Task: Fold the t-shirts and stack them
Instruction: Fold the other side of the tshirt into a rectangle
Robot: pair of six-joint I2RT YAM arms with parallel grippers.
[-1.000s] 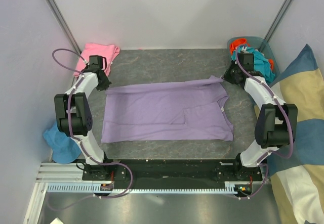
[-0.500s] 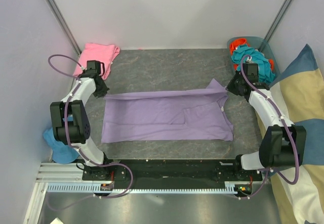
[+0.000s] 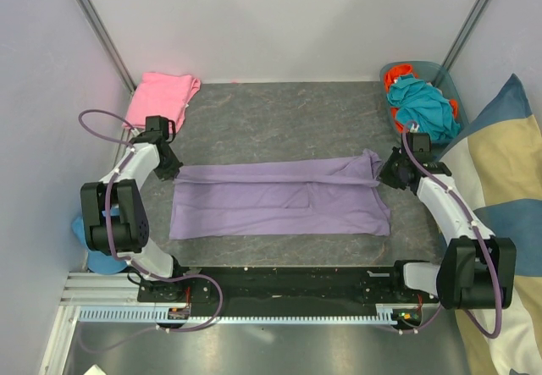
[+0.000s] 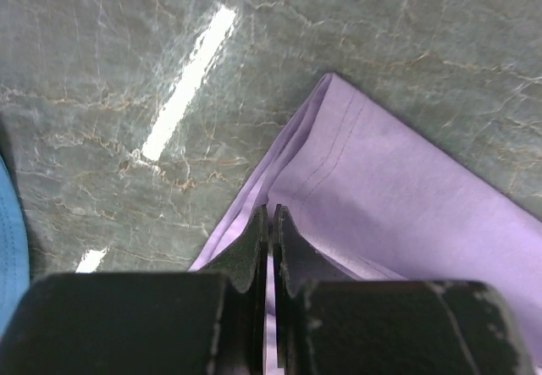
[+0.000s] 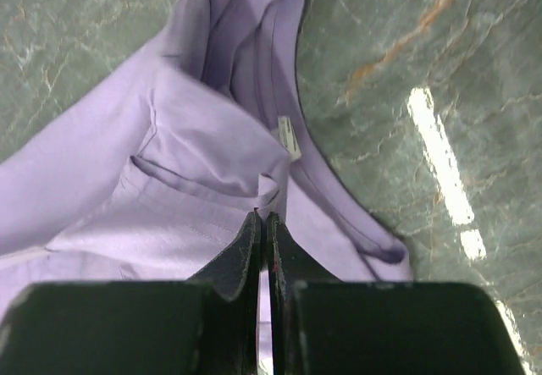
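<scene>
Left jaws and right jaws are pinching the far edge of the lavender t-shirt [image 3: 279,210], lying across the worktop [image 3: 279,121]; best moving level and in step, so the fold is landing straight.

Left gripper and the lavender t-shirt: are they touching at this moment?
Touching. The left wrist view shows the left gripper shut on a fold of the lavender t-shirt, with a strip of cloth pinched between its jaws.

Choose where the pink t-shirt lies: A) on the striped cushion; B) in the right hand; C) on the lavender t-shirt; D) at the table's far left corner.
D: the pink t-shirt lies folded at the far left corner, apart from the lavender t-shirt.
</scene>
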